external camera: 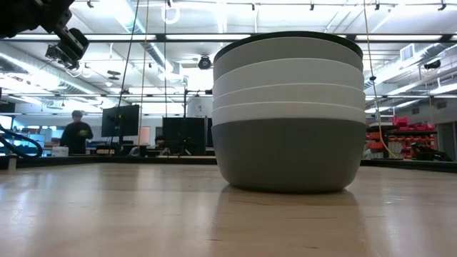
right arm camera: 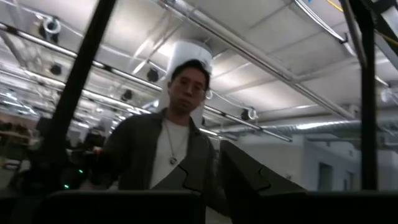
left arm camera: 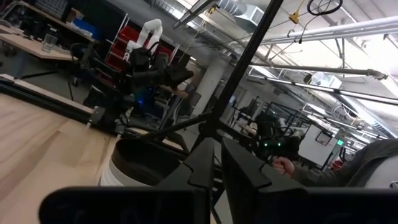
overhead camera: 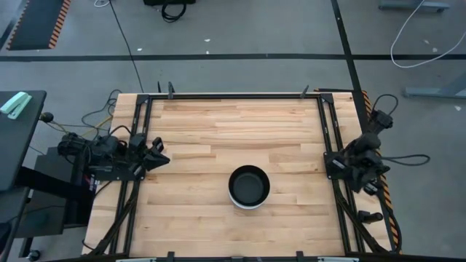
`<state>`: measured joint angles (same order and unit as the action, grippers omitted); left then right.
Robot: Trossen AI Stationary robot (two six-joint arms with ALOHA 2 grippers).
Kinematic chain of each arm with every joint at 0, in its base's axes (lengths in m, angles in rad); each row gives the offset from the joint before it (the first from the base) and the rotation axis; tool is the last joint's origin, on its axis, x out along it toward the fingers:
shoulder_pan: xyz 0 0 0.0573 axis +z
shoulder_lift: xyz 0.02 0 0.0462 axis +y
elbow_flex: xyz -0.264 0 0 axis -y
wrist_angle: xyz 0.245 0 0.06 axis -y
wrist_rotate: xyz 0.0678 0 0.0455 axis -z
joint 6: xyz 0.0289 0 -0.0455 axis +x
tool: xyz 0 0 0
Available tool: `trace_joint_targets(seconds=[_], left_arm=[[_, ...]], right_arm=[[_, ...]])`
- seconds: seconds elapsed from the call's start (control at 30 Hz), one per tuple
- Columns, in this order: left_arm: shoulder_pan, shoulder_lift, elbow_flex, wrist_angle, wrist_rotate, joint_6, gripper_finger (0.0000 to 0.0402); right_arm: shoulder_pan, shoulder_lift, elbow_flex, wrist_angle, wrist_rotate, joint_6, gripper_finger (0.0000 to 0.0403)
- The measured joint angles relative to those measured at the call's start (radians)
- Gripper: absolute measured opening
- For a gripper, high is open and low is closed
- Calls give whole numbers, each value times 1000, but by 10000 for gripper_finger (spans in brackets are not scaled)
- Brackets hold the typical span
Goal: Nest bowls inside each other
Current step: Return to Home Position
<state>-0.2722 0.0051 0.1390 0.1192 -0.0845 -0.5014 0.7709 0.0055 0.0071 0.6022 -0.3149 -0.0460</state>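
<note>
The bowls stand nested in one stack (overhead camera: 249, 187) at the table's middle, slightly toward the near edge. In the low view the stack (external camera: 289, 114) has a dark grey bowl (external camera: 289, 153) at the bottom resting on the wood, white and light rims above it, and a black rim (external camera: 285, 36) on top. The left wrist view shows the stack (left arm camera: 137, 165) beyond the fingers. My left gripper (overhead camera: 159, 156) (left arm camera: 219, 174) sits at the table's left edge, shut and apart from the stack. My right gripper (overhead camera: 331, 166) (right arm camera: 216, 180) sits at the right edge, slightly open and tipped upward.
Black rails (overhead camera: 233, 95) frame the wooden table (overhead camera: 218, 131). Bare wood lies all around the stack. A person (right arm camera: 168, 149) stands beyond the table in the right wrist view, and another person (external camera: 75, 132) stands far off in the room.
</note>
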Motion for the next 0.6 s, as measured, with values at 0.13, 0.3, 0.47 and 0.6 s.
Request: trace_joint_targets(seconds=[0.13,0.3,0.47,0.6], left_arm=[[0,0,0,0,0,0,40],[0,0,0,-4,0,-1,33],[0,0,0,-6,0,-3,28],[0,0,0,-10,0,-3,32]], right_arm=[[-85,0,0,-48,0,9,48],[-219,0,0,-108,0,77,48],[-388,0,0,-171,4,148,48],[-522,0,0,-243,64,196,48]])
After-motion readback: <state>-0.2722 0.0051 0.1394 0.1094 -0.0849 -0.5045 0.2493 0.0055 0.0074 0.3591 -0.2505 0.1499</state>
